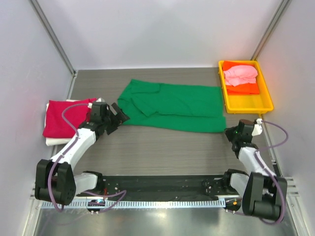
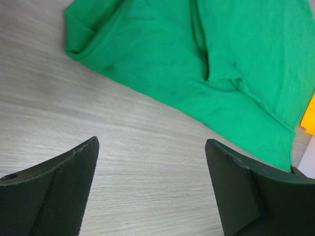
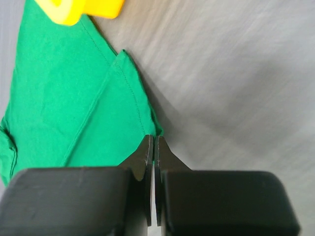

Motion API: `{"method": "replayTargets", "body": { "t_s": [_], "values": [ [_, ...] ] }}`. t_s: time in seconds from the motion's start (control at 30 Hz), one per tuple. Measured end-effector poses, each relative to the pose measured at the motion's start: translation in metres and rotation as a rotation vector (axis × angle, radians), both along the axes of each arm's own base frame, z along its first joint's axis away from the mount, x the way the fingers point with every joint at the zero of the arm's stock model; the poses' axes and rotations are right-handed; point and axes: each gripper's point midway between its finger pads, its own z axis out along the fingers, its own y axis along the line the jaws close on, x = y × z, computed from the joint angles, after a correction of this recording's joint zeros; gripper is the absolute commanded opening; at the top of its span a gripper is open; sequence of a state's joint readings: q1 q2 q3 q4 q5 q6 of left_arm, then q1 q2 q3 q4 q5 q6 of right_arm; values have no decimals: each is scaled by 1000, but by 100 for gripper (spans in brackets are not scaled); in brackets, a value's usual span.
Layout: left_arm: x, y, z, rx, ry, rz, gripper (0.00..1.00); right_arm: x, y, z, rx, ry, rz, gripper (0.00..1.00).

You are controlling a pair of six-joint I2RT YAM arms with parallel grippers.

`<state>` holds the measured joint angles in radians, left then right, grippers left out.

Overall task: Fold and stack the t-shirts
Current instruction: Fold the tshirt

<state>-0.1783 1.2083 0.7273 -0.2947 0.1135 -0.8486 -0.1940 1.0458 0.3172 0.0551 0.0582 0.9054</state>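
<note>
The green t-shirt (image 1: 172, 105) is spread, partly folded, across the middle of the table (image 1: 162, 152). Its corner at 4 o'clock is met by the right gripper (image 3: 154, 140), whose jaws are clenched together (whether cloth is caught between them cannot be told). At 9 o'clock of the shirt the left gripper (image 2: 152, 147) is held with jaws spread wide, nothing between them. Further out at 9 o'clock a crimson t-shirt (image 1: 64, 118) is stacked on a white t-shirt (image 1: 51, 141). At 2 o'clock a pink t-shirt (image 1: 240, 74) is seen lying on an orange t-shirt (image 1: 243, 89) in the yellow tray (image 1: 222, 88).
</note>
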Motion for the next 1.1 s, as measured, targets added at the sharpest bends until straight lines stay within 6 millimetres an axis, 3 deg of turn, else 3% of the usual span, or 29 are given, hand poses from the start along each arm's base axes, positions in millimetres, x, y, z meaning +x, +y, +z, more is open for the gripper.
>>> {"method": "replayTargets", "body": {
  "t_s": [0.17, 0.33, 0.43, 0.6, 0.8, 0.97, 1.03, 1.1],
  "values": [
    [-15, -11, -24, -26, 31, 7, 66, -27, -12, 4, -32, 6, -23, 1],
    [-13, -7, -39, -23, 16, 75, 58, -39, -4, -7, -13, 39, 8, 1],
    [-8, -3, -42, 1, -24, 130, 57, -44, 0, -12, -1, 53, 21, 1],
    [-2, -1, -49, 19, -68, 216, 55, -43, 0, -5, -11, 21, 22, 1],
    [10, 9, -78, 43, -39, 316, 49, -44, 1, -6, -13, 22, 32, 1],
    [31, 8, -77, 32, -76, 358, 48, -44, 2, -6, -16, 23, 42, 1],
    [36, 8, -76, 28, -84, 371, 43, -44, 2, -6, -16, 23, 44, 1],
    [37, 9, -78, 30, -83, 383, 28, -44, 3, -6, -15, 22, 47, 1]
  ]
}}
